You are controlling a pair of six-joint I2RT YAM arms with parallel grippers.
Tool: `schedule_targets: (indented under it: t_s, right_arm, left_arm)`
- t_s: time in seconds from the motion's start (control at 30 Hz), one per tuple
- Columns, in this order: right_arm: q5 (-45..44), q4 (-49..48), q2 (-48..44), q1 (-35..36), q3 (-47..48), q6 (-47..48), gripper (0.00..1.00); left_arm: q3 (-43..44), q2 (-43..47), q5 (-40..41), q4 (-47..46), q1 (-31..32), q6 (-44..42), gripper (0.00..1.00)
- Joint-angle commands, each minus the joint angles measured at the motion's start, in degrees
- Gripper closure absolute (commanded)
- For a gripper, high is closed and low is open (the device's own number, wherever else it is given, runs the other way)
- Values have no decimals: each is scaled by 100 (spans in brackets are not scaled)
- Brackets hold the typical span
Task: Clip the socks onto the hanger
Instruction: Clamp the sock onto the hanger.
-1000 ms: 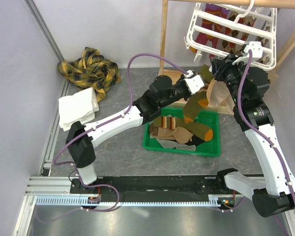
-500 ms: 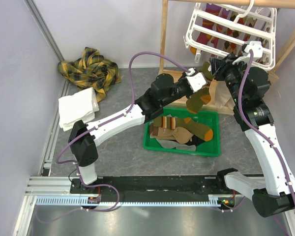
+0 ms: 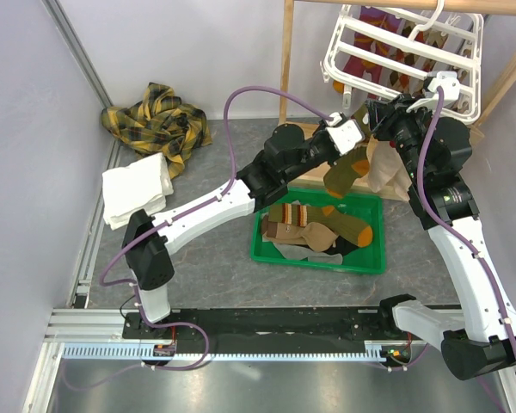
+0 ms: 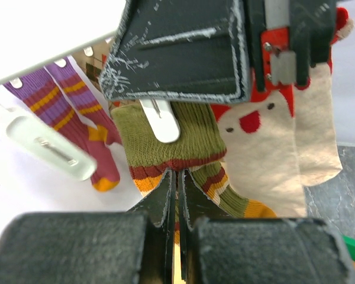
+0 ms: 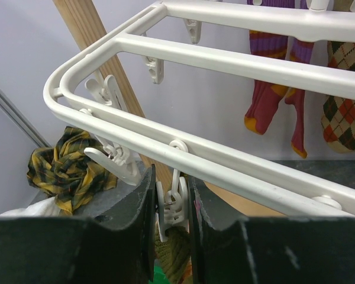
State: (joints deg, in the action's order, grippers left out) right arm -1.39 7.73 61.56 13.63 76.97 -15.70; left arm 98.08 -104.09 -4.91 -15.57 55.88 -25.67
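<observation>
My left claw (image 4: pixel 177 180) pinches the ribbed olive sock (image 4: pixel 136 136) by its striped cuff; my right claw (image 5: pixel 170 189) squeezes a white plastic clip (image 5: pixel 169 207) on the hanger (image 5: pixel 236 62).

Light: bright and even, I see it coming from above.
Shadows: soft, faint on the table (image 3: pixel 215 258).
Glare: pale sheen on the metal strip (image 3: pixel 267 383).
Focus: hanger (image 5: pixel 254 65) sharp; my wrist views blur close up.

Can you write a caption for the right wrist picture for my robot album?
Right gripper pinches a clip on the hanger, with an olive sock just below.
</observation>
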Motion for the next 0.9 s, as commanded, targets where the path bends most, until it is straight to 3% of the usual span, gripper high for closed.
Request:
schedule_targets:
  t_s: [0.0, 0.03, 0.17, 0.3, 0.37, 0.53, 0.73, 0.83, 0.87]
  right_arm:
    - [526, 370, -39, 70, 108, -135, 100]
    - [526, 370, -48, 79, 116, -135, 100]
    - [517, 361, -56, 79, 125, -143, 77]
    - [499, 361, -74, 79, 125, -143, 60]
    - [482, 361, -91, 79, 117, -143, 54]
    - [464, 361, -109, 70, 117, -143, 46]
    - [429, 370, -179, 79, 117, -117, 29]
    - [376, 370, -206, 79, 117, -82, 19]
    - [350, 387, -223, 70, 125, -82, 17]
  left_arm:
    - [378, -76, 8, -201, -24, -166, 98]
    - [378, -67, -1, -192, -24, -158, 98]
    - [378, -85, -37, -165, -24, -96, 98]
    - [343, -76, -37, -157, -24, -43, 98]
    - [334, -67, -45, -157, -24, -8, 93]
    - [247, -41, -28, -235, -33, 53, 85]
    - [62, 82, 51, -473, -33, 211, 59]
    - [-52, 187, 60, -534, -68, 343, 34]
    - [-96, 214, 51, -552, -77, 387, 30]
